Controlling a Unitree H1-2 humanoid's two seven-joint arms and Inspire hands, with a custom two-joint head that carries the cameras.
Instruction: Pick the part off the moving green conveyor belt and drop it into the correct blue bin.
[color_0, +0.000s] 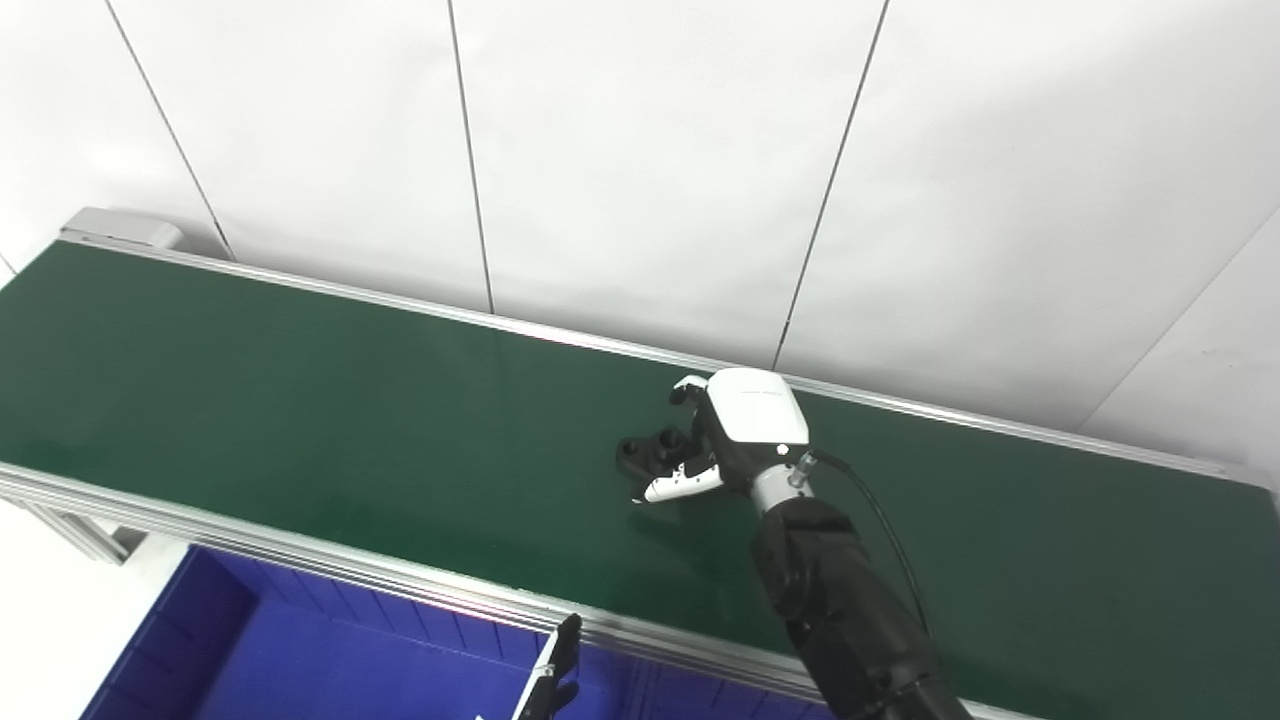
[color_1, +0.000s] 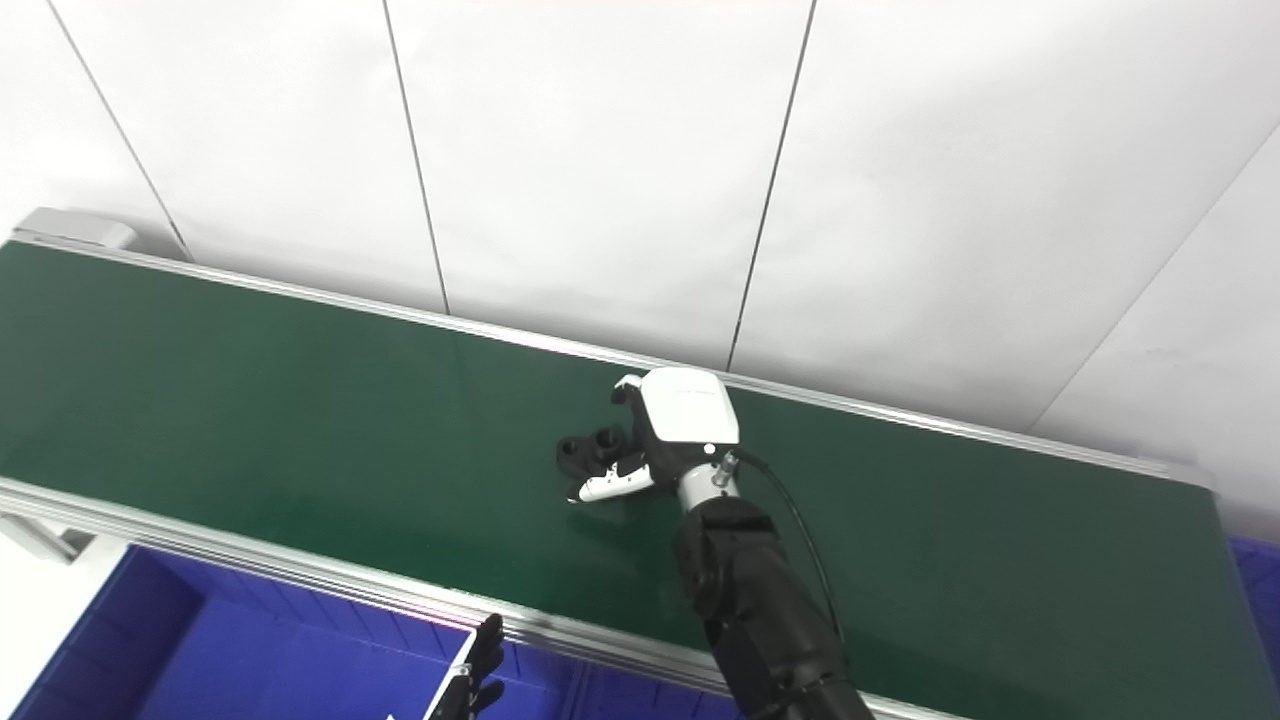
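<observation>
A black part (color_0: 648, 452) with round sockets lies on the green conveyor belt (color_0: 300, 420), near its middle. My right hand (color_0: 735, 430), white-backed with black fingers, reaches in from the lower right and is still open around the part's right end. Its thumb lies along the near side and its fingers curl beyond the far side. The part's left end sticks out of the hand and still looks to be resting on the belt. It also shows in the right eye view (color_1: 590, 452). Only the fingertips of my left hand (color_0: 553, 670) show at the bottom edge, over the blue bin (color_0: 200, 640).
The belt's aluminium rail (color_0: 300, 560) runs along the near edge, with the blue bin just below it. A corner of another blue bin (color_1: 1258, 570) shows past the belt's right end. A white panelled wall (color_0: 640, 150) stands behind the belt.
</observation>
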